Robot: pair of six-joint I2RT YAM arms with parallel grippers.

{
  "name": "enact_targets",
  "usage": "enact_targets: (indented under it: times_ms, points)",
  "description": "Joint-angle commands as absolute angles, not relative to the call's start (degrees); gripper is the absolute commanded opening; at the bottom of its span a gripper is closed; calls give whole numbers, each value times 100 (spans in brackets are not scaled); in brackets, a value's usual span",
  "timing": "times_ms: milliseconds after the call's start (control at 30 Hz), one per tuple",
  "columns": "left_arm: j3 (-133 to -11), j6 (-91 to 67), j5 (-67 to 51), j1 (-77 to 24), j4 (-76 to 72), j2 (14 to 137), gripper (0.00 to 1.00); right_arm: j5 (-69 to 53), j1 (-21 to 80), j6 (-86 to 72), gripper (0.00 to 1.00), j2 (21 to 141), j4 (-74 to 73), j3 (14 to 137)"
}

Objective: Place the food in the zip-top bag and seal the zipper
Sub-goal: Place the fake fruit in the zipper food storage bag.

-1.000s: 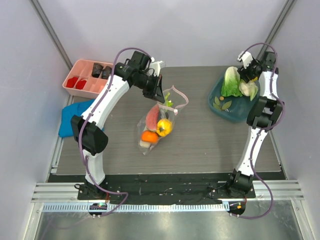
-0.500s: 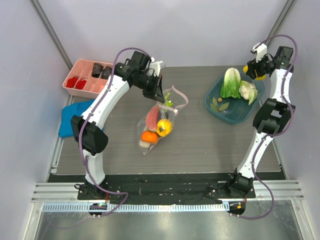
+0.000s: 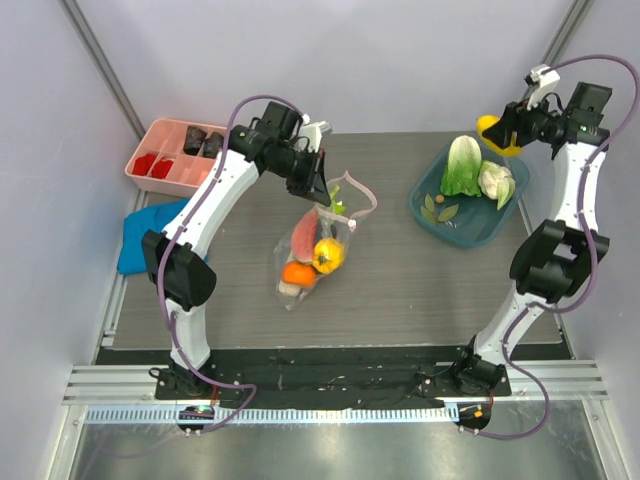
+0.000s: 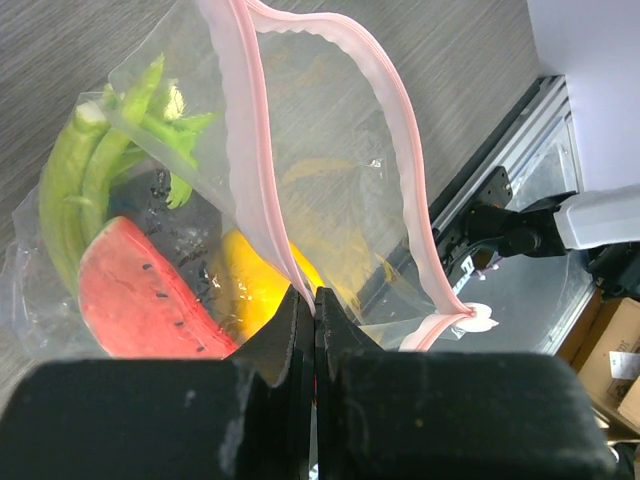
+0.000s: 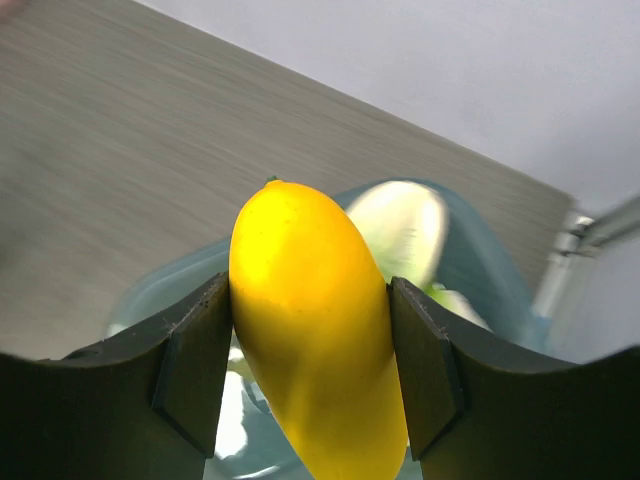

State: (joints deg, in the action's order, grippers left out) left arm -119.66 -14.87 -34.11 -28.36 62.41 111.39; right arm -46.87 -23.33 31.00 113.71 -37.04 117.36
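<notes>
The left claw (image 4: 314,300) is closed on the pink zipper (image 4: 395,110) of the zip-top bag (image 3: 315,245), which lies on the counter (image 3: 400,290) with some food inside. The right claw (image 5: 310,355) grips a yellow fruit (image 5: 300,260) over the teal tray (image 3: 465,228).

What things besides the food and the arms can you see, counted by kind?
Trays: 2, the pink compartment tray and the teal tray
Bags: 1, the zip-top bag
Cloths: 1, the blue cloth
Total: 4
</notes>
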Motion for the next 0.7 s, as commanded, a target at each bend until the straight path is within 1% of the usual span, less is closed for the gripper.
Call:
enact_targets:
  times_ms: [0,33,67,100,167,200,267,300,400,433,500,533,567,633,667]
  points:
    - [-11971,-1626,-3753,-2804,5994,10881,0,-5756,-2058,796,16,9900,-2318,10725]
    - [-11953,-1626,-3788,-2804,5942,10855,0,-5809,-2013,278,16,9679,-1859,10418]
    - [-11892,-1687,-3805,-2804,5907,10828,0,-5862,-1978,-1033,16,9477,-1341,9771]
    - [-11839,-1705,-3832,-2804,5854,10793,0,-5836,-1856,-1620,16,9118,-274,9434]
    - [-11725,-1766,-3876,-2804,5687,10697,0,-5766,-1688,-2807,16,8843,646,8610]
    - [-11699,-1793,-3885,-2804,5652,10670,0,-5487,-1583,-3691,15,8703,1207,8387]
    - [-11698,-1854,-3911,-2804,5590,10635,0,-5178,-1232,-4269,13,8430,1502,7904]
    - [-11707,-1863,-3911,-2812,5572,10617,0,-4759,-1117,-4837,12,8350,1686,7762]
    - [-11655,-1968,-3937,-2804,5476,10547,0,-4080,-590,-5675,11,8060,2169,7147]
    - [-11637,-1995,-3937,-2804,5458,10529,0,-3530,-441,-5956,11,7973,2240,7015]
    - [-11540,-2056,-3972,-2804,5370,10485,0,-3017,95,-5985,13,7805,2320,6768]
    - [-11514,-2091,-3964,-2804,5361,10477,0,-2545,323,-5985,13,7796,2355,6707]
    - [-11496,-2118,-3973,-2804,5361,10468,0,-2383,673,-6003,15,7822,2347,6671]
    - [-11461,-2206,-3990,-2777,5318,10433,0,-2041,965,-6090,16,7822,2303,6627]
    - [-11365,-2258,-3990,-2760,5265,10398,0,-1621,1097,-6169,17,7814,2268,6583]
